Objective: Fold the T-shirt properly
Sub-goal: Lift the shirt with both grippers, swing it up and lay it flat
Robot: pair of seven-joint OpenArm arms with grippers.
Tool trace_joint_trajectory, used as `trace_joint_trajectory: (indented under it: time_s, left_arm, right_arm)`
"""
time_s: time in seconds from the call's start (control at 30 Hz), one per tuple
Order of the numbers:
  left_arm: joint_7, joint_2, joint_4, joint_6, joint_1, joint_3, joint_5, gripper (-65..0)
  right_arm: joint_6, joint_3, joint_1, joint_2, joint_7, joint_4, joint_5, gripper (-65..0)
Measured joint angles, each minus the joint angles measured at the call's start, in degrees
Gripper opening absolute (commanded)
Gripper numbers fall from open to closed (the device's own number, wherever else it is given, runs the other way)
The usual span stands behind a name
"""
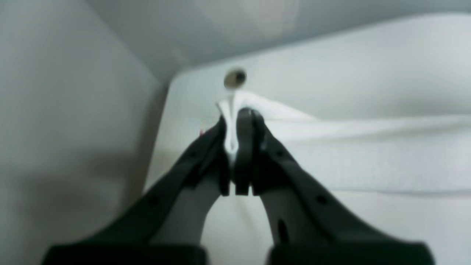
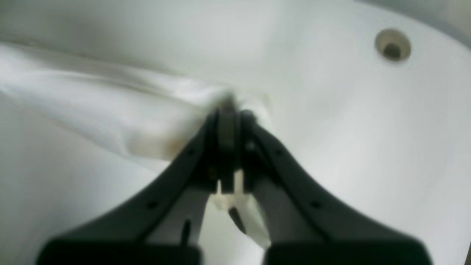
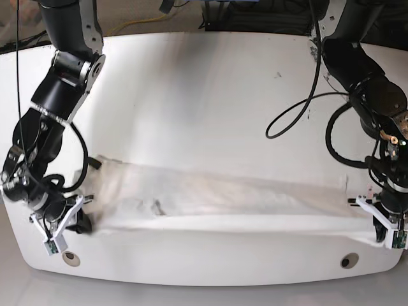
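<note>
The T-shirt (image 3: 223, 201) is stretched into a long white band across the near part of the table, held taut between both grippers, with no print clearly showing. At the right of the base view, my left gripper (image 3: 368, 215) is shut on one end of the cloth. In the left wrist view the left gripper (image 1: 235, 121) pinches a white fold, and the T-shirt (image 1: 368, 147) runs off to the right. At the left of the base view, my right gripper (image 3: 83, 222) is shut on the other end. The right wrist view shows that gripper (image 2: 230, 110) with the T-shirt (image 2: 110, 110) trailing left.
The white table (image 3: 204, 89) has a rounded front edge close below the shirt. A hole (image 3: 71, 258) lies near its front left corner and another hole (image 3: 348, 261) near its front right corner. A black cable (image 3: 299, 108) loops off the arm at the right.
</note>
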Motion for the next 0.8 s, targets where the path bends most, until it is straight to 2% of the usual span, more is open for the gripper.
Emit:
trace_joint_trajectory:
  time_s: [0.13,0.3,0.5,0.67,0.73,0.8]
  left_arm:
    - [-0.02,-1.57,-0.11,-0.24,-6.29,0.48,-0.17,-65.0]
    - [5.46,-4.74,-1.60,-0.15,-16.46,0.94,0.04,-65.0]
    - [4.90,-8.44,-4.15,-0.07,-26.56,1.88,-0.17,-65.0]
    - [4.85,-10.75,-5.68,-0.28,-29.70,4.50,-0.85,-65.0]
    - [4.85,-10.91,-5.64,-0.33,-29.68,4.76,-1.16,-65.0]
    - [4.92,-10.82,-5.55,-2.01,-29.44,5.03,-1.14,-65.0]
  right_arm:
    - [-0.11,-4.15,8.59,1.75,0.00,-4.59,-0.26,-65.0]
    - [0.09,-10.43,18.93,3.48,-0.15,-5.77,0.33,-65.0]
    - [0.13,-17.25,30.25,5.68,0.50,-5.09,1.73,-65.0]
    - [0.11,-18.64,32.11,7.50,-1.86,-2.10,2.36,-65.0]
    - [-0.07,-18.43,30.71,8.31,-3.26,0.57,2.05,-65.0]
    - [-0.07,-18.32,27.89,9.64,-3.13,4.07,2.25,-65.0]
